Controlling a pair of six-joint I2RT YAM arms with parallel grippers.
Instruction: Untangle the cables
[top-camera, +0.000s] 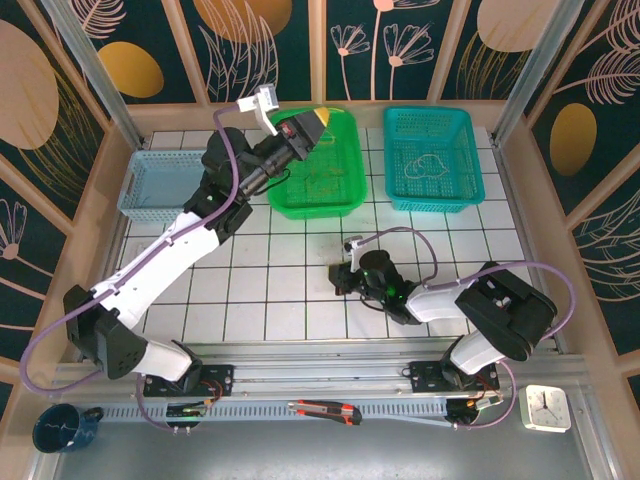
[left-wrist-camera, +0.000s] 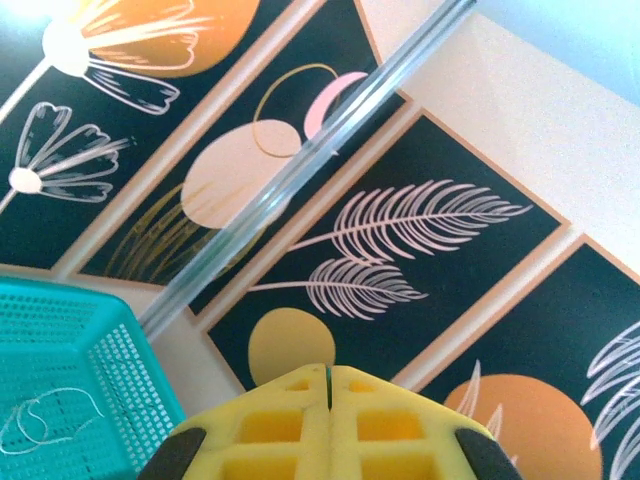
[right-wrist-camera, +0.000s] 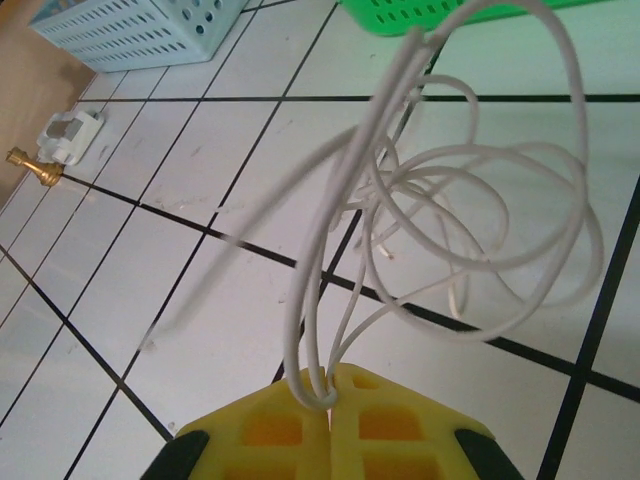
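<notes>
My right gripper (right-wrist-camera: 330, 385) is shut on a whitish cable (right-wrist-camera: 480, 200). The cable's thin loops rise from the yellow fingertips (right-wrist-camera: 280, 420) and hang tangled above the white tiled table (right-wrist-camera: 150, 290). In the top view the right gripper (top-camera: 345, 275) sits low over the middle of the table. Another whitish cable (top-camera: 428, 165) lies coiled in the teal basket (top-camera: 432, 195), and it also appears in the left wrist view (left-wrist-camera: 50, 425). My left gripper (top-camera: 310, 125) is raised above the green basket (top-camera: 320, 205). Its yellow fingers (left-wrist-camera: 270, 420) are pressed together and point at the patterned wall.
A light blue basket (top-camera: 160, 185) stands at the back left, with its corner (right-wrist-camera: 130, 35) in the right wrist view. A small white and gold fitting (right-wrist-camera: 60, 140) lies at the table's left edge. A box cutter (top-camera: 325, 410), a clock (top-camera: 547, 408) and a mug (top-camera: 65, 425) rest in front of the arm bases.
</notes>
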